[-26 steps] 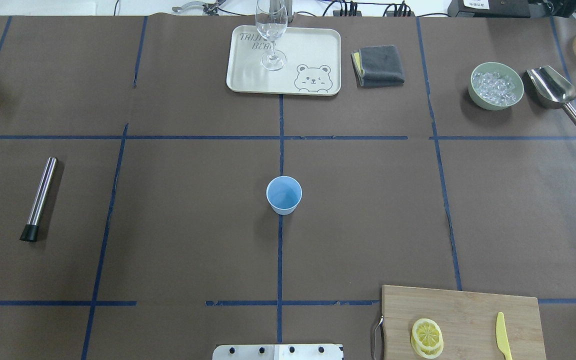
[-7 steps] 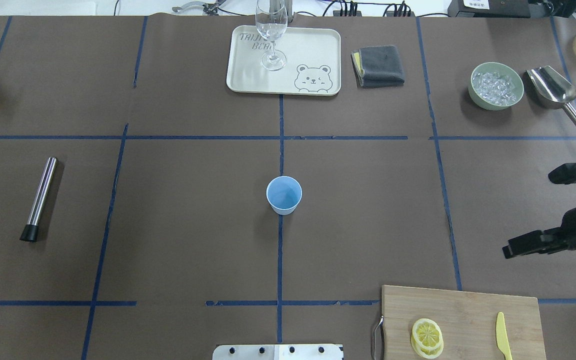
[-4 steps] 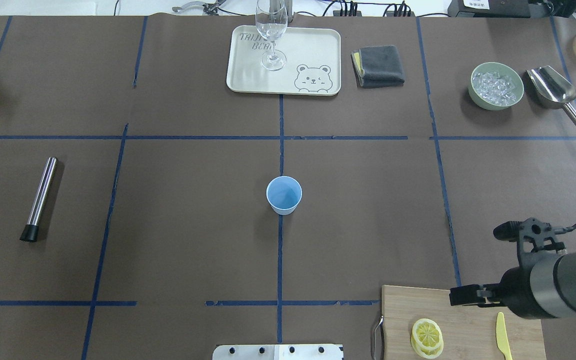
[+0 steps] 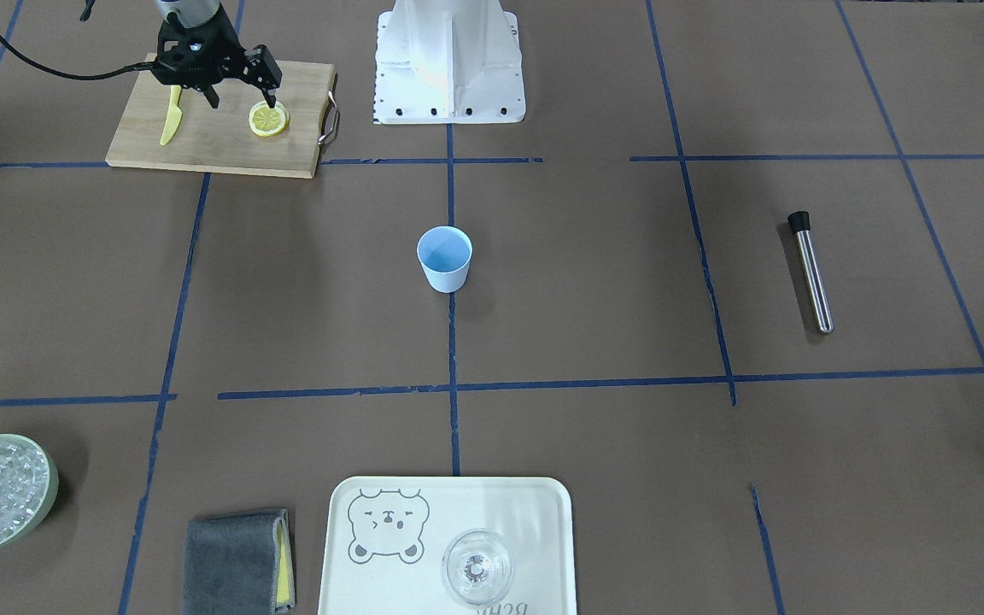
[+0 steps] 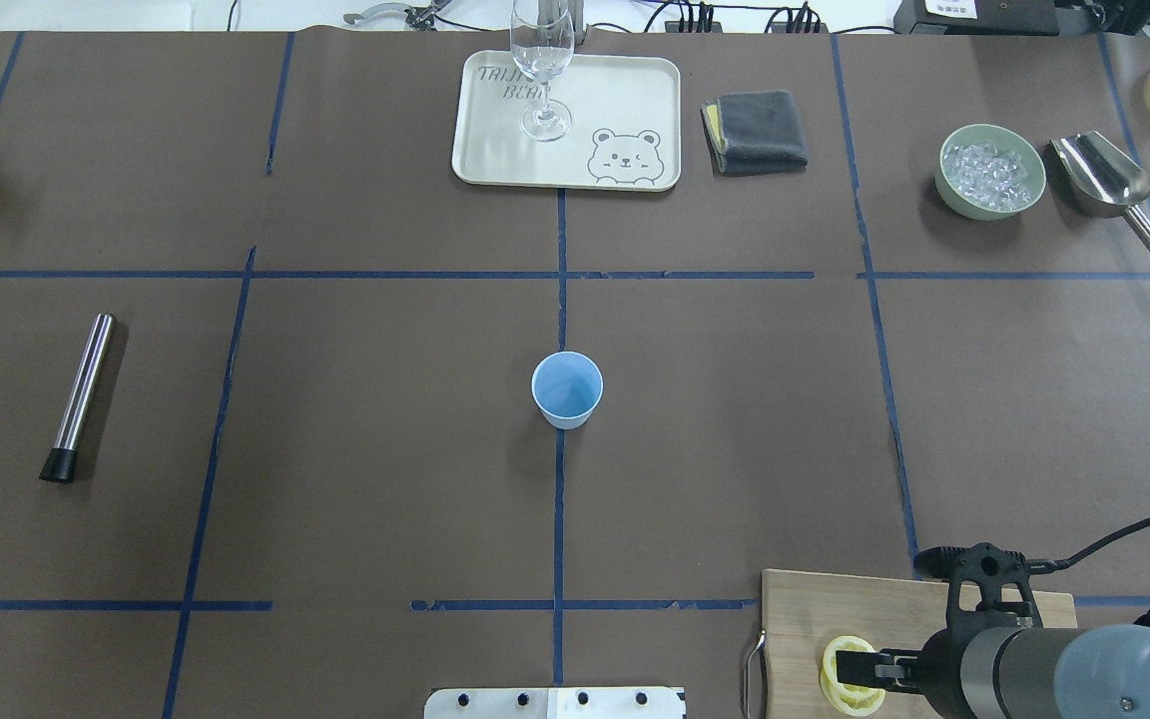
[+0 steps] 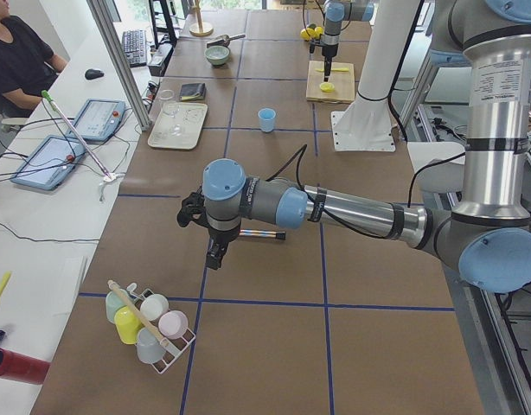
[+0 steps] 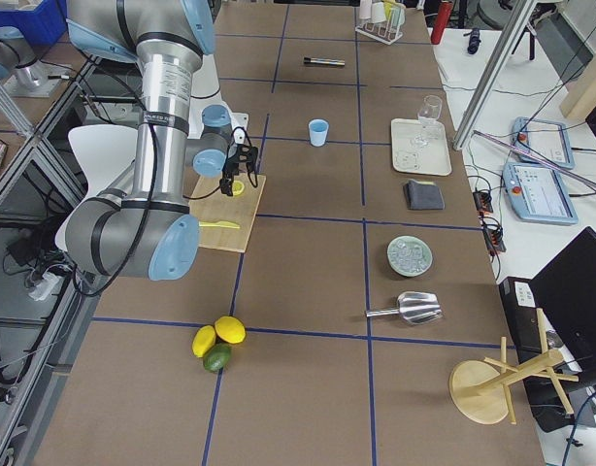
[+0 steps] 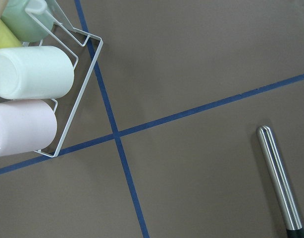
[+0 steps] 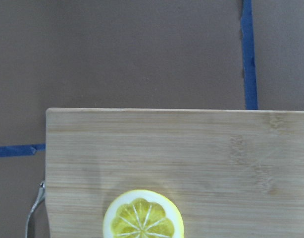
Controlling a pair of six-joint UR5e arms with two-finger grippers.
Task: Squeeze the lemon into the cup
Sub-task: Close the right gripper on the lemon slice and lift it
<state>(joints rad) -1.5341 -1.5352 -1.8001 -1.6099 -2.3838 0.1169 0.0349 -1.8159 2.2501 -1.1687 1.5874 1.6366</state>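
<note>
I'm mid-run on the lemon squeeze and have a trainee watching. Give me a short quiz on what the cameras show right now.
1. Which gripper hangs over the cutting board, and is it open or shut?
2. What lies on that board along with the lemon slice? A) yellow plastic knife B) metal scoop C) grey cloth
3. True or false: the light-blue cup stands off the board, with no lemon in it.

Key: 1. The right gripper, open. 2. A. 3. True.
</note>
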